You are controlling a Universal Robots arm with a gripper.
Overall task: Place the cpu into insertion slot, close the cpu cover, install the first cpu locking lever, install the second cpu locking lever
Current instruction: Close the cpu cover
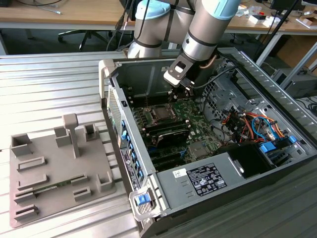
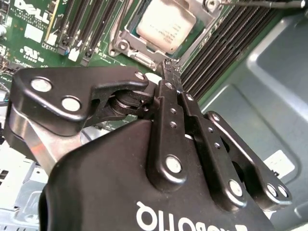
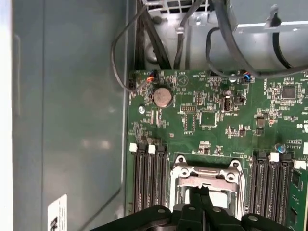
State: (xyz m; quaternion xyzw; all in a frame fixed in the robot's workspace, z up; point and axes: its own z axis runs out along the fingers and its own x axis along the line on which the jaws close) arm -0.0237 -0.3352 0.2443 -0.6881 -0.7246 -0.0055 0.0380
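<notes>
While the arm reaches down into the open computer case (image 1: 277, 104) lying on its side on the ribbed metal bench (image 1: 49, 84), the exterior view shows the gripper (image 1: 187, 89) low over the green motherboard (image 1: 200, 124), just beyond the insertion slot (image 1: 161, 114). A grey moulded fixture tray (image 1: 54, 163) sits on the bench toward the exterior view's left, close beside the case. A bundle of red, orange and blue cables (image 1: 247, 121) lies in the case toward the exterior view's right.

As the second wrist view looks along the black fingers (image 2: 166, 125), they are drawn together with nothing seen between them, and their tips end just beside one corner of the slot. The cpu (image 2: 166, 24) lies flat inside the slot, silvery top up. The cpu cover (image 2: 199, 31) is down around the chip's edges. A thin metal lever rod (image 2: 255, 3) runs past the socket's far corner, above the long black memory slots (image 2: 216, 53); whether it is latched I cannot tell.

Where the first wrist view looks across the board, the gripper's tips stand at the edge of the silvery cover frame. Memory slots flank the socket on both sides. A round coin cell (image 3: 162, 96) sits farther off on the board, and dark cables (image 3: 120, 48) hang along the case wall beyond it.
</notes>
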